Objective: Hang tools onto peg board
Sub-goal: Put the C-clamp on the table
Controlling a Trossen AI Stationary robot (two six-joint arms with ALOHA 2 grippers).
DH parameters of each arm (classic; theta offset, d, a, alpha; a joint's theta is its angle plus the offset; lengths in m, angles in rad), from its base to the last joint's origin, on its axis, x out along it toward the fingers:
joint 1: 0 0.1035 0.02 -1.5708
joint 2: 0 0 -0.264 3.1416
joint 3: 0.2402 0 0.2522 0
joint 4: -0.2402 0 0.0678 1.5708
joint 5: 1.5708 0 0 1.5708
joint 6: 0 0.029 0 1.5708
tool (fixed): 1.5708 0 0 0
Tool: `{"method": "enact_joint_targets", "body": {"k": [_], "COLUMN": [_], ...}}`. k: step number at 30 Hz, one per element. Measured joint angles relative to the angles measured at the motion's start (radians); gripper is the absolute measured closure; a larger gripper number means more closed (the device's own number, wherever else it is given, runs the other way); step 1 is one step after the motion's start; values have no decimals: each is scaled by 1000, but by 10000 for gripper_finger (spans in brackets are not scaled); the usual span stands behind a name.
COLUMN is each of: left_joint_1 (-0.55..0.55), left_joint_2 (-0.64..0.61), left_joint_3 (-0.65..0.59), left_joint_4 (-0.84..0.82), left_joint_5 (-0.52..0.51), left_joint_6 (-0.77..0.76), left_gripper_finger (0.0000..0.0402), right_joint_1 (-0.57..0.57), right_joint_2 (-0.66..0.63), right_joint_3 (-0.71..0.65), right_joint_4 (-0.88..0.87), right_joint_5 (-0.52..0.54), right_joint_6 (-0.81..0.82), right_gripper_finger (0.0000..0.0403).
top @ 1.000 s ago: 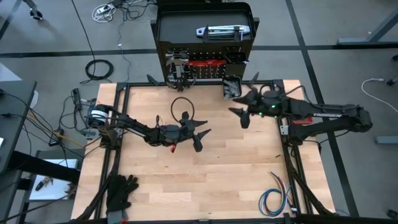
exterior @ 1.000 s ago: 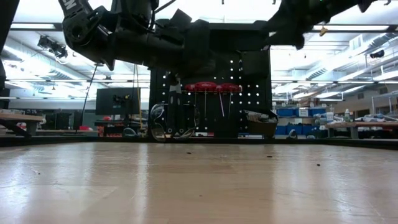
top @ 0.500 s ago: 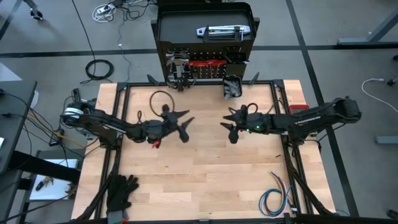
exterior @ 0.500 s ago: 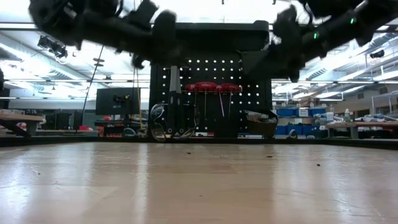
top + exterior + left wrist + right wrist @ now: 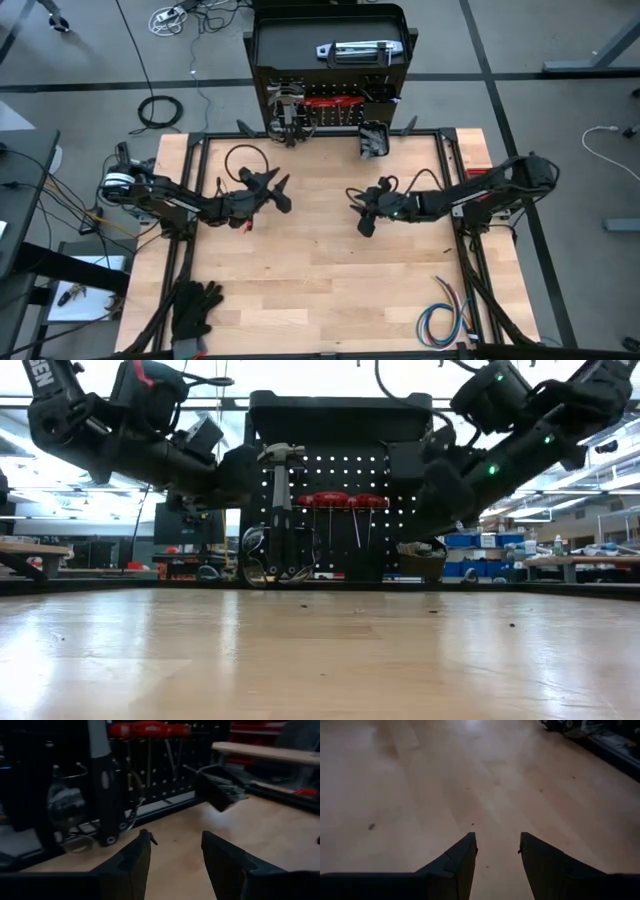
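Left gripper (image 5: 277, 192) and right gripper (image 5: 362, 213) low over bare table (image 5: 330, 290), fingers apart, empty, peg board (image 5: 330, 105) at far edge.

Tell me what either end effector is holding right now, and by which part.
Nothing. The left end effector and the right end effector are both open over the bare table, with an empty gap between each pair of fingers.
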Motion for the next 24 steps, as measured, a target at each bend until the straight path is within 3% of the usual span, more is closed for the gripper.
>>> {"method": "enact_joint_targets", "body": {"k": [2,5,8,10,13,19,24], "left_joint_1": [0,-20,-35,-29,12,123,214], "left_joint_2": [0,0,0,-1,0,0,0], "left_joint_3": [0,0,0,0,2,2,2], "left_joint_4": [-16,9,112,213,303,283,266], "left_joint_5": [-23,-141,-281,-308,-260,-143,-21], "left_joint_6": [22,104,261,368,472,449,377], "left_gripper_finger": [228,228,228,228,228,228,228], "right_joint_1": [4,4,4,4,4,-18,-55], "right_joint_2": [31,65,85,98,108,113,113], "right_joint_3": [0,0,0,0,0,0,0], "right_joint_4": [37,84,93,96,99,151,159], "right_joint_5": [22,22,14,13,13,3,-148], "right_joint_6": [-19,-59,-97,-113,-144,-227,-240], "right_gripper_finger": [240,240,241,241,241,241,241]}}
